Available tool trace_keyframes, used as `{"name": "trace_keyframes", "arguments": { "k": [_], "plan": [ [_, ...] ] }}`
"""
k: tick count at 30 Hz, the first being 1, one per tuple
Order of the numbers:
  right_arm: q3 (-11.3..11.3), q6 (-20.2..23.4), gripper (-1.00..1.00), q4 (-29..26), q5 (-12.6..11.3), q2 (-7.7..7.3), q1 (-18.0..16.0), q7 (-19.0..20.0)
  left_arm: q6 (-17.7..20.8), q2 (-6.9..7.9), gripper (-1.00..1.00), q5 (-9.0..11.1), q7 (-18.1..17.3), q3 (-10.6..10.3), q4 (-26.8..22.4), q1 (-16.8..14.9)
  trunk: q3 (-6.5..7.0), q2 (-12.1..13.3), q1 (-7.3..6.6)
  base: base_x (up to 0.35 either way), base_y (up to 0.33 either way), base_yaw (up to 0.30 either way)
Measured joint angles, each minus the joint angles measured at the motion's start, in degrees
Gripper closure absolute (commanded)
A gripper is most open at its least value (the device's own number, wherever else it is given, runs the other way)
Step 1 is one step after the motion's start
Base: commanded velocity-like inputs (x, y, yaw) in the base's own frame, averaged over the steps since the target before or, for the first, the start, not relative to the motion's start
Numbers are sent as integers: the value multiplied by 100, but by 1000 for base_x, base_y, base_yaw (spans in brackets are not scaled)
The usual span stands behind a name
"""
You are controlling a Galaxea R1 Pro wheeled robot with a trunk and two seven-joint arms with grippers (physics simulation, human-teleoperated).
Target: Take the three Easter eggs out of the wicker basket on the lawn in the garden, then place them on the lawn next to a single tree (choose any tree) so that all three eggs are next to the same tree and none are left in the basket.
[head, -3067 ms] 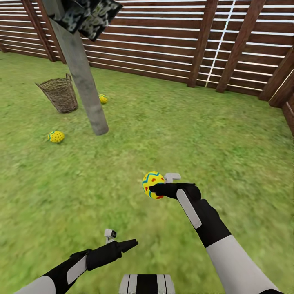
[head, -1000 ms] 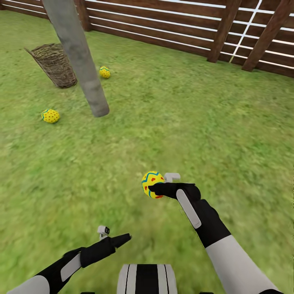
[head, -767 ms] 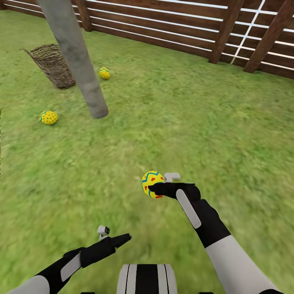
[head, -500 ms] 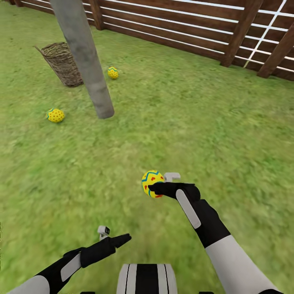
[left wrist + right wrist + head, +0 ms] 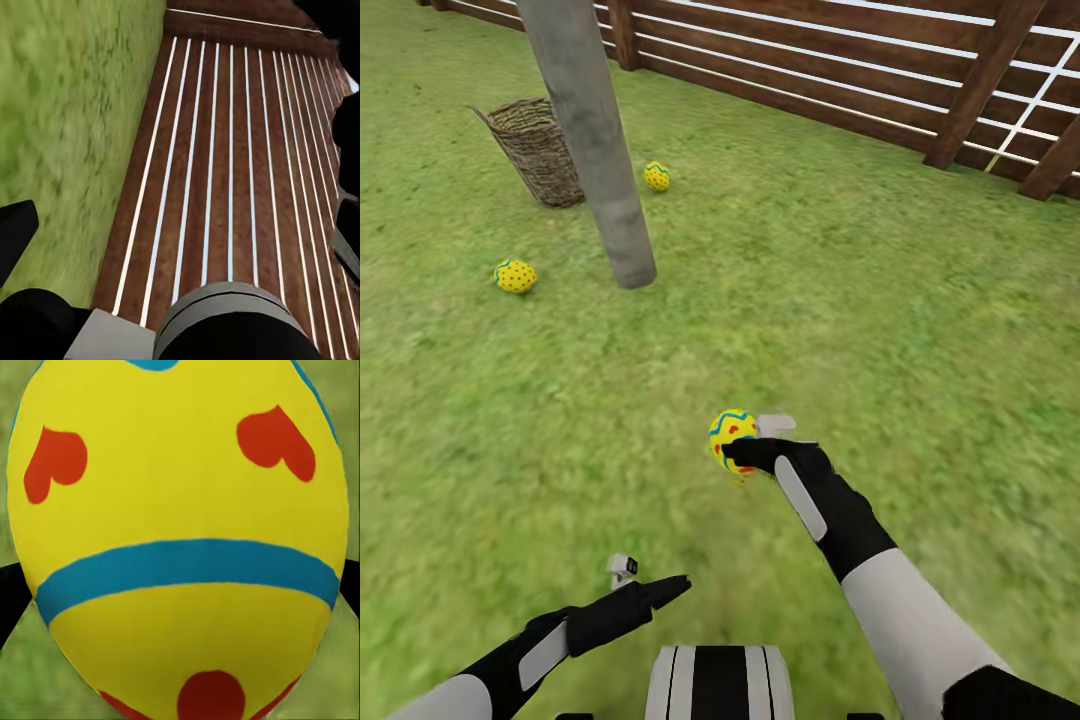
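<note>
**Third egg held in the right jaws, two eggs on the grass by the trunk**

The right gripper has its jaws clamped on a yellow egg with a blue zigzag band and red marks; the egg sits between the jaws, held above the lawn. In the right wrist view that same egg sits square between the two dark fingers, with a blue band across its middle and red heart-like marks above it.

Well ahead of those jaws and off to their left stands the pale grey tree trunk, leaning a little. A red-dotted egg lies on the grass to the left of the trunk's foot — near it, not touching. Another egg lies just beyond the trunk, to its right. The wicker basket stands upright farther back, left of the trunk; its inside cannot be read.

The left gripper hangs low, near the robot's trunk, with nothing between its jaws — whether they are parted or closed I cannot tell. The slatted wooden fence runs across the far side.
</note>
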Motion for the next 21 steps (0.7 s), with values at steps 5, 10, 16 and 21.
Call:
{"name": "trace_keyframes", "arguments": {
  "k": [5, 10, 16, 21],
  "plan": [
    [9, -14, 100, 411, 72, 305, -646, -42, 10, -68, -100, -72, -27, 2, -1, 1, -5, 0, -1, 46, -31, 88],
    [21, -11, 100, 405, 69, 305, -664, -166, 8, -68, -100, -77, -12, 2, 0, 1, -31, 0, -2, 235, -211, 228],
    [36, -27, 100, 406, 69, 305, -664, -177, 7, -73, -100, -79, -7, 2, 0, 1, -64, 0, -2, 249, -229, 232],
    [46, -27, 100, 400, 103, 305, -664, -177, -1, -75, -100, -77, -5, 2, 0, 1, -90, 0, -2, 249, -229, 232]
  ]
}}
